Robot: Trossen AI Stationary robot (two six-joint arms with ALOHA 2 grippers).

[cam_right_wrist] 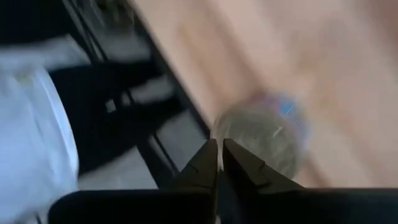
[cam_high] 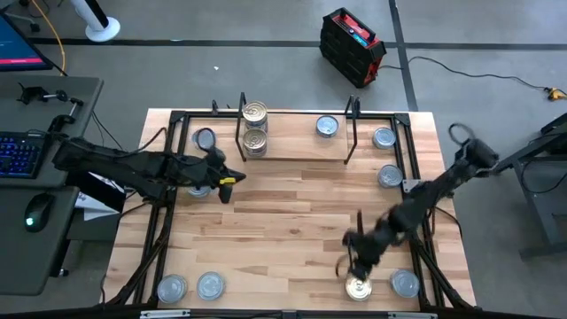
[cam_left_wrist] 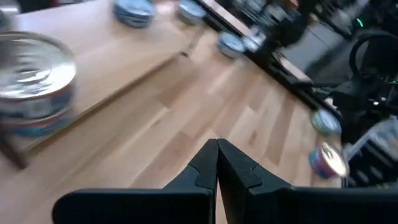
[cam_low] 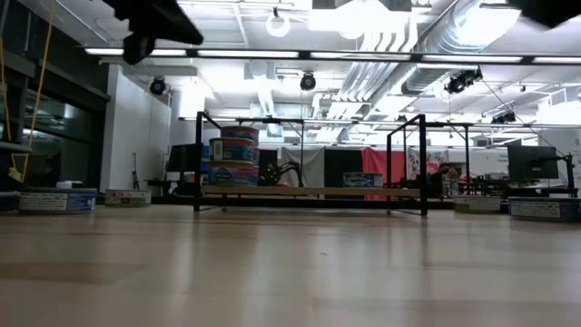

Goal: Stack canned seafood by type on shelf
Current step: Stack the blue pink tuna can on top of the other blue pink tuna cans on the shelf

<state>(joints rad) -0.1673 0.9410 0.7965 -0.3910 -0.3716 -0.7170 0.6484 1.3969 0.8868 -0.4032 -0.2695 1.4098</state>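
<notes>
Near the table's front edge on the right, a flat round gold-lidded tin (cam_high: 359, 287) sits on the light wooden table (cam_high: 292, 213). Directly above it hangs the right gripper (cam_high: 357, 266), arm bent downward, fingers (cam_right_wrist: 211, 163) pressed together, holding nothing. Beside the low wooden shelf (cam_high: 297, 142), the left gripper (cam_high: 232, 181) reaches level, fingers (cam_left_wrist: 214, 165) closed too.

High cam: straight down, far, covers the whole desk (cam_high: 292, 204) and both arms. Low cam: desk level, looks across at the shelf (cam_low: 309, 191) and the room behind. Left wrist cam: close, angled down over the desk toward the shelf, which all three share. Right wrist cam: very close, above a gold tin (cam_right_wrist: 261, 137) at the desk edge, also seen from high.
</notes>
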